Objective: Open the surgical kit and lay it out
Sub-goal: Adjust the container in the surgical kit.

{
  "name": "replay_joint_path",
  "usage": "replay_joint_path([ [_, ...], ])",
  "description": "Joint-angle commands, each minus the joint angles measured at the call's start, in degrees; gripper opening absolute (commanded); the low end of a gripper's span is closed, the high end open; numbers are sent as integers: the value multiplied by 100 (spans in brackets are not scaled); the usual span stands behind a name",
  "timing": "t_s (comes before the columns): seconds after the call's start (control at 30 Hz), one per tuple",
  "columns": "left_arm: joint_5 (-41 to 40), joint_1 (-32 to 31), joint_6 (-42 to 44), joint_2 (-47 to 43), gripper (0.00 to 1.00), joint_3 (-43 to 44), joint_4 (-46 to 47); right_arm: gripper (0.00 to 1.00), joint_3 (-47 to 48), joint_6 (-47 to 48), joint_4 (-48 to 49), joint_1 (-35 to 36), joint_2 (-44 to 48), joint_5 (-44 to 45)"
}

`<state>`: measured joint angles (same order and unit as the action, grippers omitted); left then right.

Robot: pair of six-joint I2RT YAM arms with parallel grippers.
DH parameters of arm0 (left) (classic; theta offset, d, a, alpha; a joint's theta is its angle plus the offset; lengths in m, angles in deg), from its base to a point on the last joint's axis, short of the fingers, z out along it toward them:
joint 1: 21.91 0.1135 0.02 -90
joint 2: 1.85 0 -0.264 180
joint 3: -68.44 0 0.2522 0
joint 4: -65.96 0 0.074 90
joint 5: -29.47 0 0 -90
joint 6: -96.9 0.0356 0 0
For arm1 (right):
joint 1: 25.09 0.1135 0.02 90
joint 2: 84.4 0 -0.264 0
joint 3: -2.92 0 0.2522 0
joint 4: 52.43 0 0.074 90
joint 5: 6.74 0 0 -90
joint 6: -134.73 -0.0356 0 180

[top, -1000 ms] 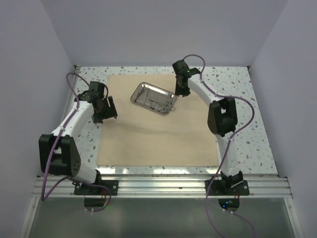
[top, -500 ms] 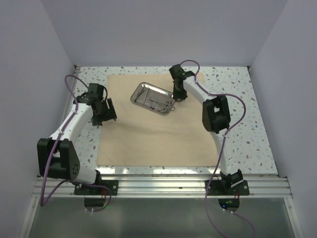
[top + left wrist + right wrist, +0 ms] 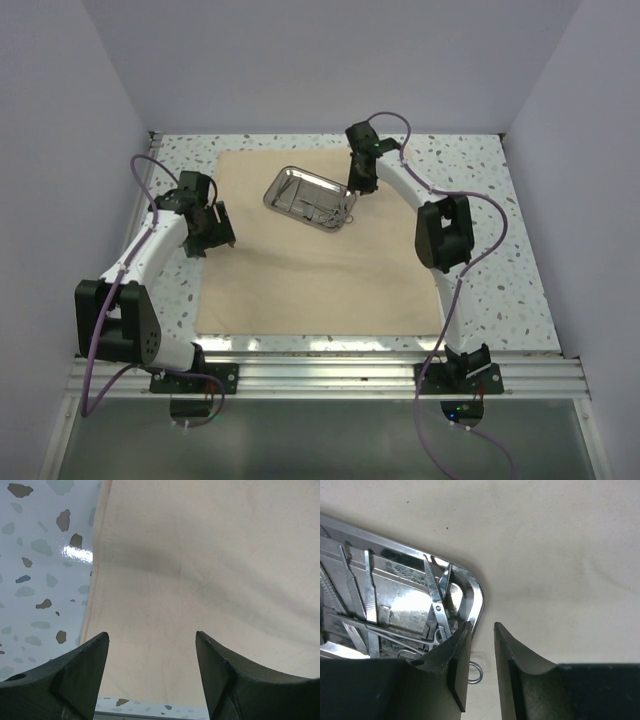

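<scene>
The left claw [image 3: 150, 636] hangs over the left edge of the tan cloth [image 3: 320, 270], fingers wide apart. The cloth lies flat on the table [image 3: 500, 280]. Farther back, the shiny tray [image 3: 478, 595] sits on it with scissors [image 3: 436, 597] and tweezers [image 3: 368, 580] inside. The right claw [image 3: 482, 625] is at the tray's corner, fingers a little apart.

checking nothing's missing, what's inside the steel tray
The steel tray holds scissors, tweezers and other slim silver tools, overlapping. The right gripper covers one corner of the tray, hiding their handles.
</scene>
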<state>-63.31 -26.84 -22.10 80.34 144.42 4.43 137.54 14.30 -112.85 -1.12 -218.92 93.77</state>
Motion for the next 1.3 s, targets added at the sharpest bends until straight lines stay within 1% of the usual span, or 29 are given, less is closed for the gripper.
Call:
replay_joint_path([
  [0.0,-38,18,-98,-90,74,10,4,30,516,-138,25,-15,58,-136],
  [0.07,-47,10,-98,-72,74,36,-13,30,745,-156,-107,-15,-171,-127],
  [0.27,-99,9,-63,-28,74,89,-31,29,869,-182,-72,-6,-557,-119],
  [0.37,-126,18,-54,-2,74,106,-48,29,1105,-199,-265,-6,-750,-5],
  [0.7,-161,9,-19,95,74,159,-57,29,1282,-279,-511,-15,-927,75],
  [0.87,-196,10,-1,122,74,186,-66,29,1019,-244,-502,-6,-541,241],
  [1.13,-143,10,-27,236,74,203,-13,29,842,-243,-485,-15,-505,224],
  [1.23,-152,9,-27,253,73,230,-31,26,922,-305,-591,-15,-549,215],
  [1.27,-161,9,-19,253,74,230,-39,25,852,-340,-573,-6,-340,346],
])
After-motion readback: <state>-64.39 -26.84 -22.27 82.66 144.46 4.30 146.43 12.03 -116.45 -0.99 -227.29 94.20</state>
